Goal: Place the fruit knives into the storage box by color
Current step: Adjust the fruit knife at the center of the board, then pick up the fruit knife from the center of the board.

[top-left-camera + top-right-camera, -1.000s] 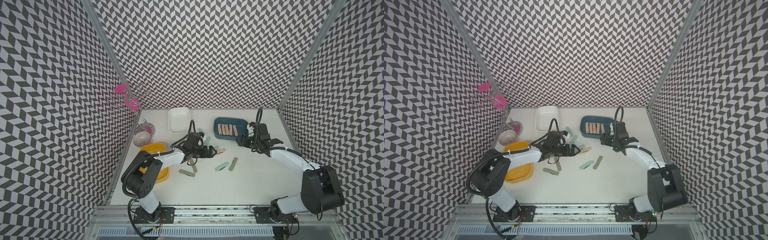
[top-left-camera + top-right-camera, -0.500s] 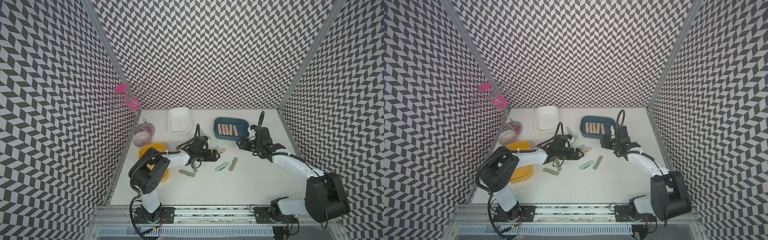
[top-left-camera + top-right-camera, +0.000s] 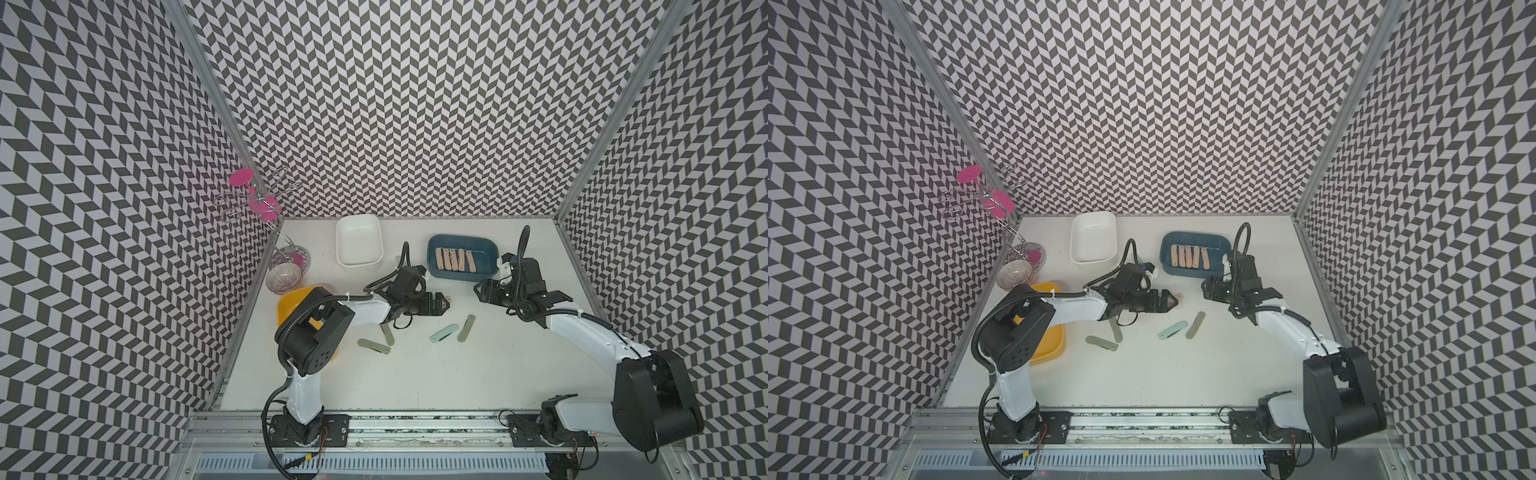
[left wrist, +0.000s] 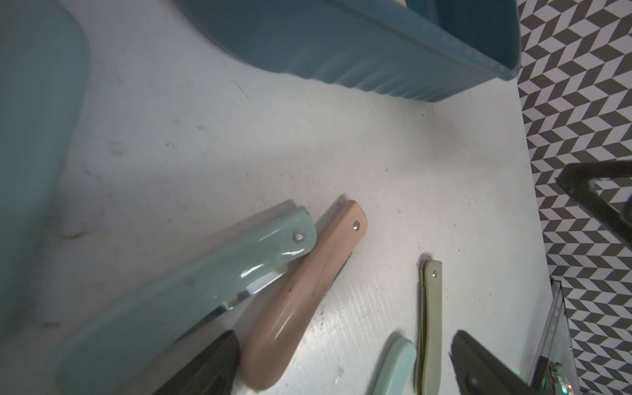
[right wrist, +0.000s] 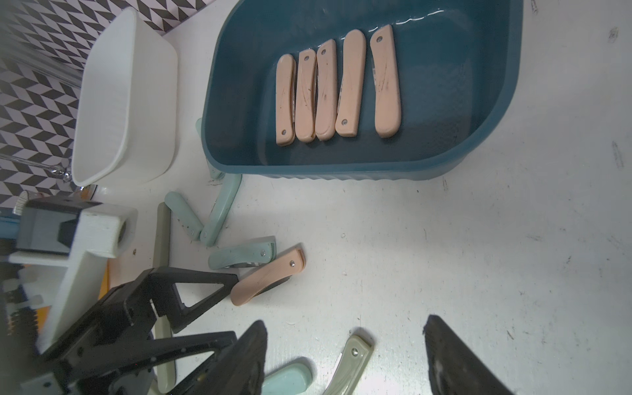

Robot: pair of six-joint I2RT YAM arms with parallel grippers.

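The only peach-pink knife [image 4: 307,290] visible on the bench [image 3: 415,382] lies flat at about 7 o'clock of the blue storage box [image 3: 492,253], its riveted end pointing toward the box. Five peach-pink knives [image 5: 323,90] already lie side by side in that box, so it is evidently the peach one and this knife belongs there too. A mint knife [image 4: 212,284] rests along its 12 o'clock side, apparently touching it near the rivets, which makes a clean single pick harder. The left gripper [image 3: 444,304] is low over the knife's blunt end, reaching toward 3 o'clock with its jaws spread wide and holding nothing. One dark finger sits by the butt of the pair and the other well beyond. Whether a finger touches the peach handle I cannot tell from the close, blurred wrist view. The spread looks meant to straddle the handle before closing. The right gripper [image 3: 481,291] hovers at 3 o'clock of the knife, just in front of the blue box, its jaws parted and empty, probably standing clear. Further out, another mint knife [image 3: 444,333] and three olive knives [image 3: 466,328] lie scattered toward 6 o'clock. The white box [image 3: 338,241] at 11 o'clock stands empty, and the yellow box [image 3: 291,305] at 9 o'clock is half hidden under the left arm. Both are presumably for the other two colours.
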